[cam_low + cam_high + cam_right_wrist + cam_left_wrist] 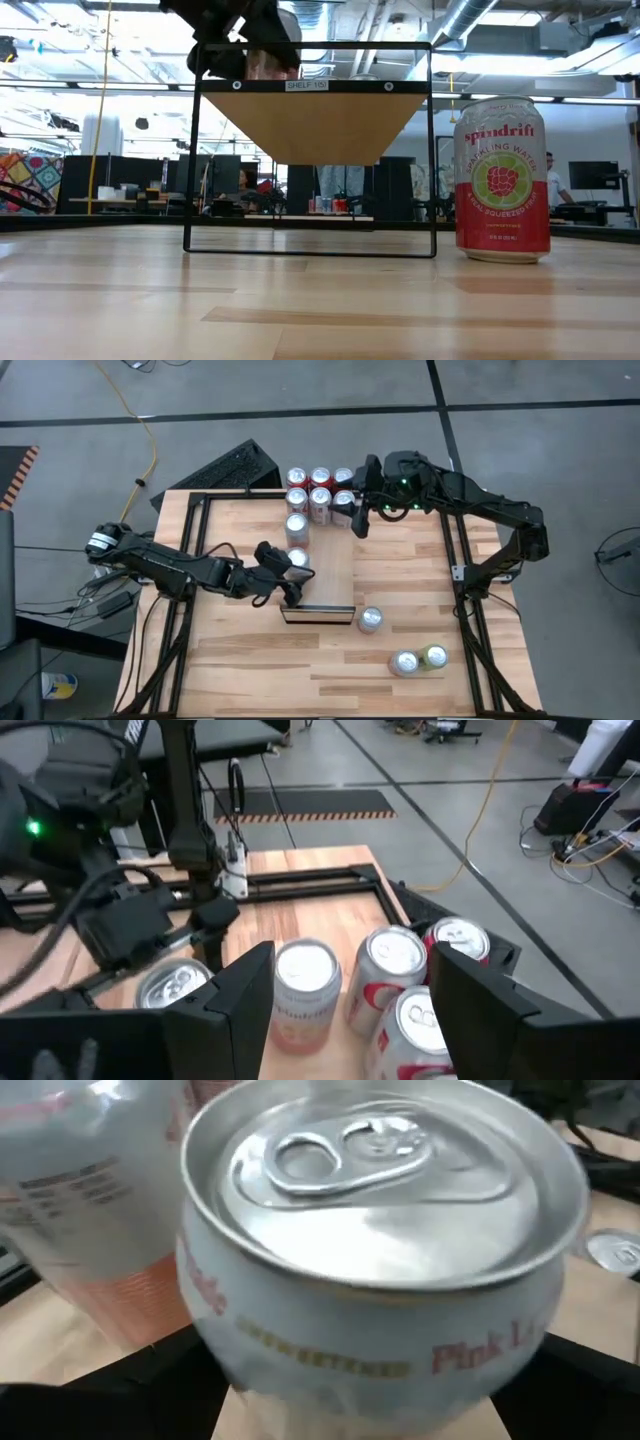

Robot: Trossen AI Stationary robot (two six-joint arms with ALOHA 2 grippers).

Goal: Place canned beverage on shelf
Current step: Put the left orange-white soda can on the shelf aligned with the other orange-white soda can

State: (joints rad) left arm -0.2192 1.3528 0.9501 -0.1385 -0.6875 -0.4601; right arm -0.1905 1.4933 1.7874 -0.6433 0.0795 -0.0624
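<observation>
the can (380,1270) in play is a pale one with pink lettering, and the left gripper (283,572) has its fingers spread around its sides, letting it go upright. from above it sits on the left side of the shelf (318,614), near the middle of the table (400,575). in the low view the gripper and can (265,40) are above the shelf's left end, and whether the can's bottom touches the top can't be told from there. the left wrist view is basically all can: silver lid with the pull tab up, dark fingers (120,1390) on both sides low down.

the shelf itself is a thin black wire frame with a light wood top (315,115) and a little label on the front bar.

another can (297,526) stands on the shelf just behind the released one. further back there's a cluster of cans (320,488) at the far edge of the table, white and red ones packed tight. the right gripper (362,510) hovers right beside that cluster with its fingers spread apart and nothing in them; its wrist view shows the can tops (305,970) between and past the two dark fingers.

nearer the front, a spindrift can (502,180) stands upright just right of the shelf, and two more cans (418,659) sit touching each other closer to the front right corner.
</observation>
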